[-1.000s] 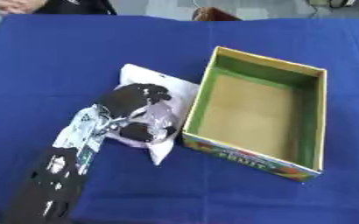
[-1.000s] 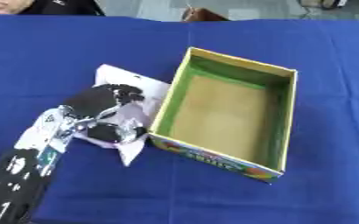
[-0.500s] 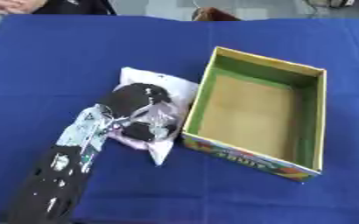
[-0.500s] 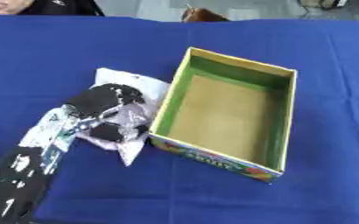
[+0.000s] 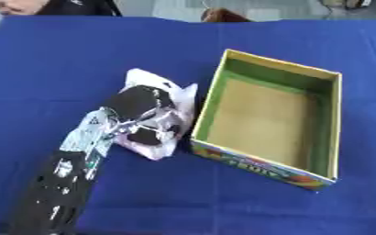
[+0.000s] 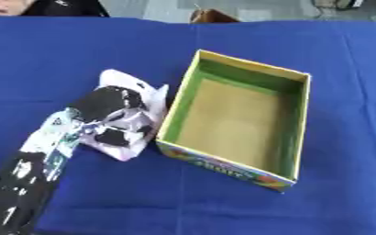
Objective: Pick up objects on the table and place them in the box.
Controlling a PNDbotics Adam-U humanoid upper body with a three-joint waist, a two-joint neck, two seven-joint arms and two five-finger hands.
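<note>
The robot's left hand (image 5: 143,108) reaches in from the lower left, its arm running up across the blue tablecloth (image 5: 79,55), and its dark fingers are curled over a white and pale pink packet (image 5: 161,137), clasping it from above. The packet is just beside the left long wall of the box (image 5: 211,105), its crumpled corners sticking out past the hand toward the upper left and the lower right; whether it is lifted clear of the cloth or resting on it cannot be told. The box is an open cardboard tray with yellow rims, green inner walls and a plain brown floor (image 5: 263,119), set askew with a printed colourful panel (image 5: 259,165) on its near short side facing the camera. Nothing lies inside it. The packet's near edge comes close to the box's lower left corner, though contact there is unclear. The right hand shows in neither view
</note>
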